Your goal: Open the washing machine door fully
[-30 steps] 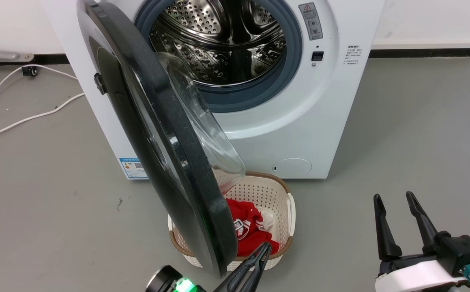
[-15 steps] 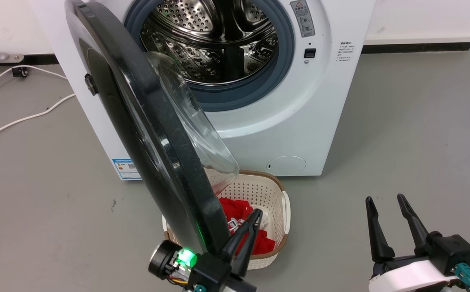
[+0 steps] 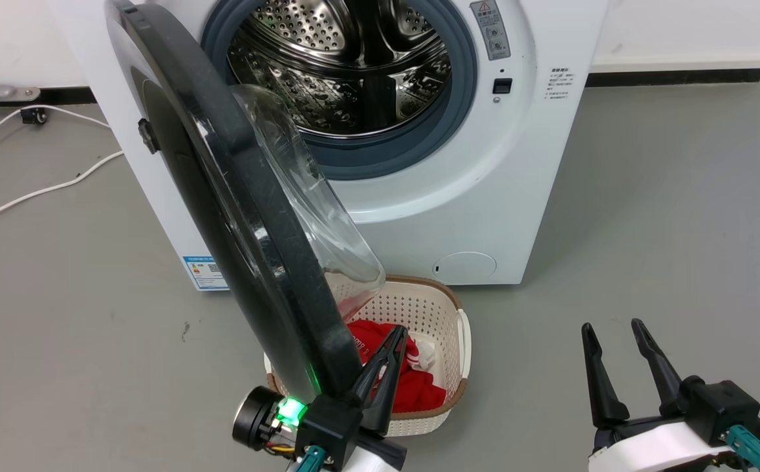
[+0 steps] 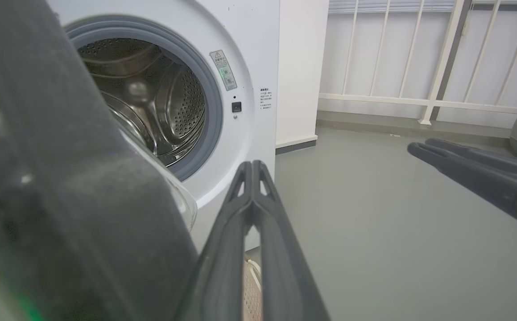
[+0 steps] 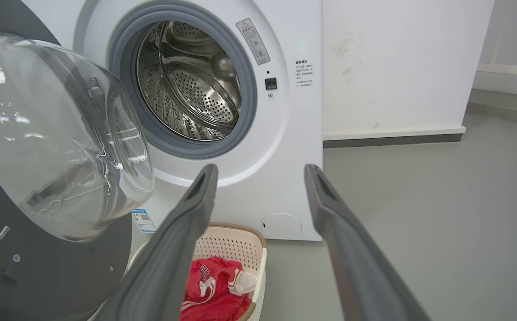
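Note:
The washing machine door (image 3: 222, 196) stands about half open, hinged at the left, with its clear glass bowl (image 3: 301, 190) facing the drum opening (image 3: 347, 65). My left gripper (image 3: 398, 331) is shut with nothing in it. Its fingers lie along the inner side of the door's lower rim; I cannot tell if they touch. In the left wrist view the left gripper (image 4: 252, 164) has its fingers pressed together, with the black door rim (image 4: 71, 191) just to their left. My right gripper (image 3: 609, 324) hangs open at the lower right, away from the door. It also appears as the right gripper (image 5: 260, 168), with the door's bowl (image 5: 53, 133) to its left.
A cream laundry basket (image 3: 445, 314) holding a red garment (image 3: 419, 387) stands on the floor under the door's lower edge. White cables (image 3: 39, 190) lie on the grey floor left of the white machine (image 3: 484, 183). A wall and railing (image 4: 419, 98) stand off to the right.
The camera shifted slightly. My left gripper rose into view and moved left alongside the door's lower rim. The door's lower edge has swung a little left. The right gripper stayed open.

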Motion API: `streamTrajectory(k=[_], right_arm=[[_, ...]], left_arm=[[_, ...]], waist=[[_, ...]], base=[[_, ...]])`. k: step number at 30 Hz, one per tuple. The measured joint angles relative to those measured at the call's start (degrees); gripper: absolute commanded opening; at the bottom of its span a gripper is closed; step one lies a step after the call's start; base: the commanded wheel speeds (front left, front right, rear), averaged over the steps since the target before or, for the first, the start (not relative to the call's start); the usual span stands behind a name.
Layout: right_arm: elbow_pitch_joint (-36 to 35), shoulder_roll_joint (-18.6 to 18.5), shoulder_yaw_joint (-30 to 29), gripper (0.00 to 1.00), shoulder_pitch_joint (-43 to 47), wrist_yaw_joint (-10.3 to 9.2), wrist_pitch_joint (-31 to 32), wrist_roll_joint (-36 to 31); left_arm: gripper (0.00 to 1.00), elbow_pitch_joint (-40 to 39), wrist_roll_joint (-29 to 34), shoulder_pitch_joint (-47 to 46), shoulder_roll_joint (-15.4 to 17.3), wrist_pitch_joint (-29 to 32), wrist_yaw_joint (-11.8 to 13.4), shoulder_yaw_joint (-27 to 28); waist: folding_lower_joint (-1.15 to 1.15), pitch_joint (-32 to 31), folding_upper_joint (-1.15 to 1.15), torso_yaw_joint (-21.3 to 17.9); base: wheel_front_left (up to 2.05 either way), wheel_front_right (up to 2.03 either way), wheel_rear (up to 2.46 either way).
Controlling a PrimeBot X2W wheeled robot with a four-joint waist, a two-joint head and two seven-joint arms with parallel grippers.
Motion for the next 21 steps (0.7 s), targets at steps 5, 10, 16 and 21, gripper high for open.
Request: streamTrajectory(k=[5,10,16,21], right_arm=[[0.52,0.01,-0.09,1.0,0.06,0.0,0.0,0.58],[1.12,0.01,-0.34,1.0,0.75,0.0,0.0,1.21],[1.07,0.01,-0.8,1.0,0.83,0.0,0.0,1.23],[1.13,0.01,-0.69,1.0,0.76,0.0,0.0,1.25]], left_arm=[[0.0,-1.76,-0.41,2.31,-0.18,-0.07,1.34,1.53],[0.0,-4.41,-0.82,6.05,-0.04,-0.08,3.15,3.35],[0.0,-7.34,-0.4,9.27,0.26,-0.03,4.54,4.38],[0.0,-8.53,-0.48,11.38,0.44,-0.04,5.36,5.91]], waist=[[0.0,-0.15,0.0,1.03],[0.0,-0.69,0.0,3.73],[0.0,-0.89,0.0,9.18],[0.0,-0.88,0.0,14.51]], base=[[0.0,0.0,0.0],[0.0,0.0,0.0],[0.0,0.0,0.0],[0.0,0.0,0.0]])
